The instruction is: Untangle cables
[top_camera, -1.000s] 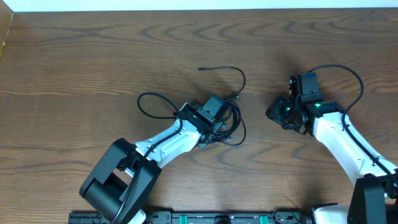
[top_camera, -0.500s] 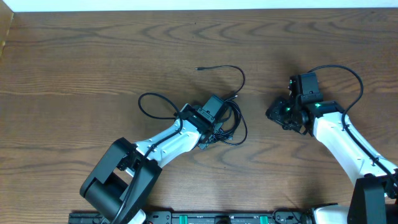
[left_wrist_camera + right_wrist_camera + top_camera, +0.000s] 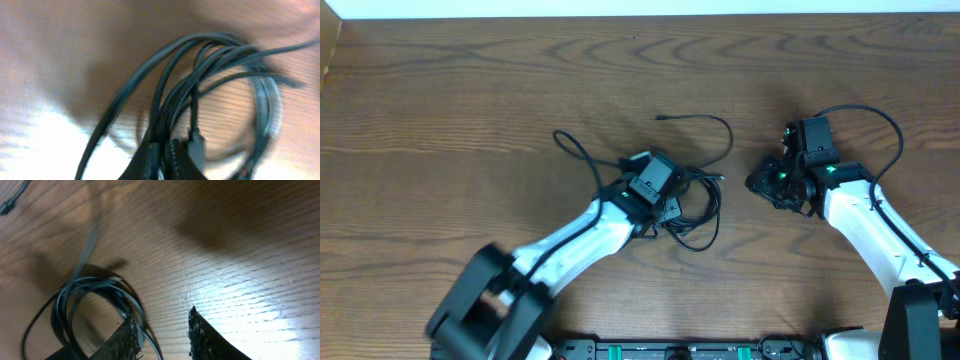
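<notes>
Here the left tool [image 3: 162, 157] pinches the tangled cables [image 3: 210, 65]; right tool [image 3: 161, 322] gapes.

Left arm [image 3: 575, 232] reaches forward, blurred. Left gripper [image 3: 162, 148]: jaws clamped on thin black cables [image 3: 193, 100]. Right arm [image 3: 868, 215] bent; right gripper [image 3: 161, 326] jaws partly apart.

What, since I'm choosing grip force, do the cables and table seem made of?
Cables: probably a rubber or plastic jacket. They are black and smooth with a faint sheen, and they bend in loose loops.
Table: wood or a wood-look laminate. It is brown with wavy grain lines and shows glossy glare in the wrist views. The pictures cannot settle which.
</notes>
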You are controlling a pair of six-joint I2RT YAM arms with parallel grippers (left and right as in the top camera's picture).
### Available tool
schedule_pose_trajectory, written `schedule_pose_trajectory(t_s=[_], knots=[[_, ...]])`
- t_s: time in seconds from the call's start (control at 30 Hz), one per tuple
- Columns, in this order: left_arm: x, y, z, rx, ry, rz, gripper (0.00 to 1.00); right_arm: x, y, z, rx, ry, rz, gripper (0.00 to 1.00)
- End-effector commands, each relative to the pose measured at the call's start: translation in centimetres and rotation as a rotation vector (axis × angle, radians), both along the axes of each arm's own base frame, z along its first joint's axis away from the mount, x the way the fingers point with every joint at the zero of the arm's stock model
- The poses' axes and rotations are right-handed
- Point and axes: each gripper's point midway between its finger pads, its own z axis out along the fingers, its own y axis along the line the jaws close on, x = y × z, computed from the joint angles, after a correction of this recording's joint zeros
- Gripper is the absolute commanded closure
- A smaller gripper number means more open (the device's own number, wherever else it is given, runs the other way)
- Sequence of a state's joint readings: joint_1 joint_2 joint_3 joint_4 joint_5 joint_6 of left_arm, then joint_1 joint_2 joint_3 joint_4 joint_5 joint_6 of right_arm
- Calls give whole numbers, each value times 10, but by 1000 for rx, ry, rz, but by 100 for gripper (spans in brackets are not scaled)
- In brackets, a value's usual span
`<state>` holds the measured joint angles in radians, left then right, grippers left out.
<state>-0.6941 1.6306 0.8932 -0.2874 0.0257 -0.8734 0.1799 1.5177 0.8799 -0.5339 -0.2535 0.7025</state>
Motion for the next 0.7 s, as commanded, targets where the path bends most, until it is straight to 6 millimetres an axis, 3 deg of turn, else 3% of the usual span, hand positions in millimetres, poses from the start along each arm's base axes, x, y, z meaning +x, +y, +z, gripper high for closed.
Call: schedule_pose_trajectory(t_s=[0.0,0.2,0.33,0.5,0.6,0.63,0.67], knots=[[0,-13,47,26,-195,-348,93,-4,11,4,50,-2,52,69],[-1,-16,94,23,-367,-499,93,-14,53,26,267,-58,288,68],[-2,-16,97,23,-377,-505,92,-22,72,42,387,-86,387,65],[-1,-10,92,0,-319,-390,92,-18,66,36,332,-99,381,62],[-2,-7,87,-79,-232,-200,71,-13,56,29,263,-103,353,61],[-3,-7,85,-114,-194,-124,50,-12,54,27,244,-104,345,61],[-5,-7,81,-144,-151,-51,47,-10,50,25,221,-105,336,60]])
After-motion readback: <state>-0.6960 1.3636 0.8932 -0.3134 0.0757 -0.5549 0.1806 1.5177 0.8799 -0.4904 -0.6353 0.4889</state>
